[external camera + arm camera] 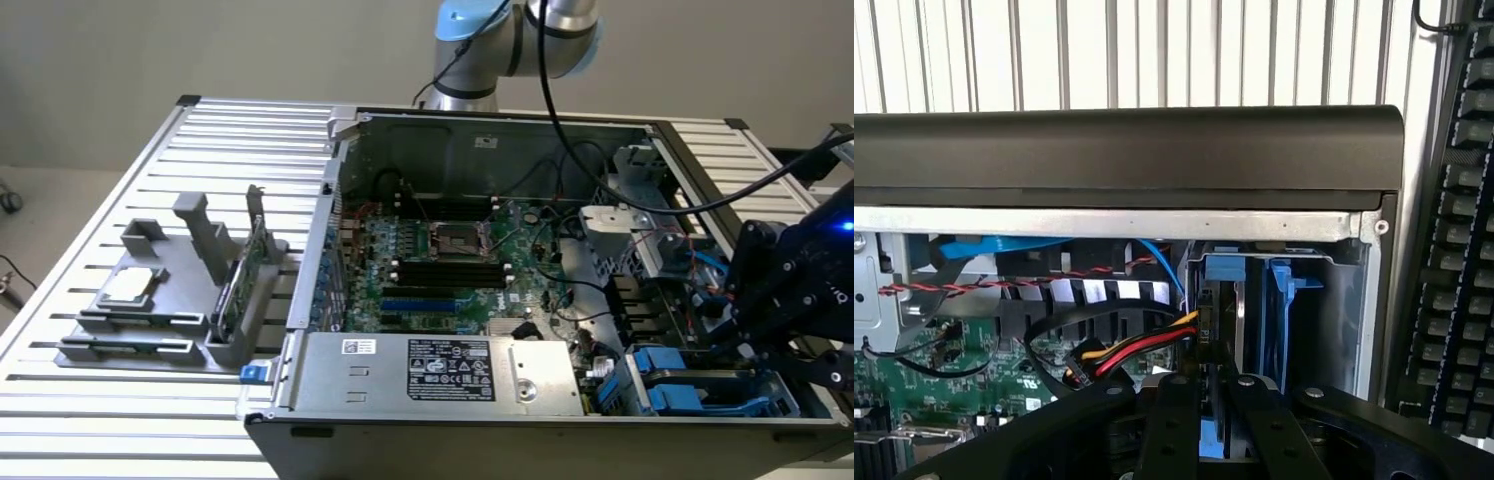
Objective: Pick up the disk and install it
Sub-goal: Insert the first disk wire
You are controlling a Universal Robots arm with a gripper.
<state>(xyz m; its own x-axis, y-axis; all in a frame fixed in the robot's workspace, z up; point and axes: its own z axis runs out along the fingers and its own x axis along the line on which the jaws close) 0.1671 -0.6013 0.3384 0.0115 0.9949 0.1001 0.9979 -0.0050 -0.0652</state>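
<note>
a slatted white metal table is seen under an open computer case, a pale wall behind; a motherboard lies inside the case, a silver power supply along its near edge; a grey fixture holding spare parts stands well away from the pincer, towards the exterior view's left.

the pincer is lowered into the drive bay corner of the case; its fingers are drawn narrow, with nothing held, and a blue strip of the drive carrier below is glimpsed between them; the disk sits directly under the pincer, partly down in the bay beside the blue carrier rails; red, yellow and black cables run just beside the pincer.

the disk is judged stiff, fairly heavy for its size, smooth on its faces and sensitive to knocks; the plastic rail edges are judged the safer place for a grip.
</note>
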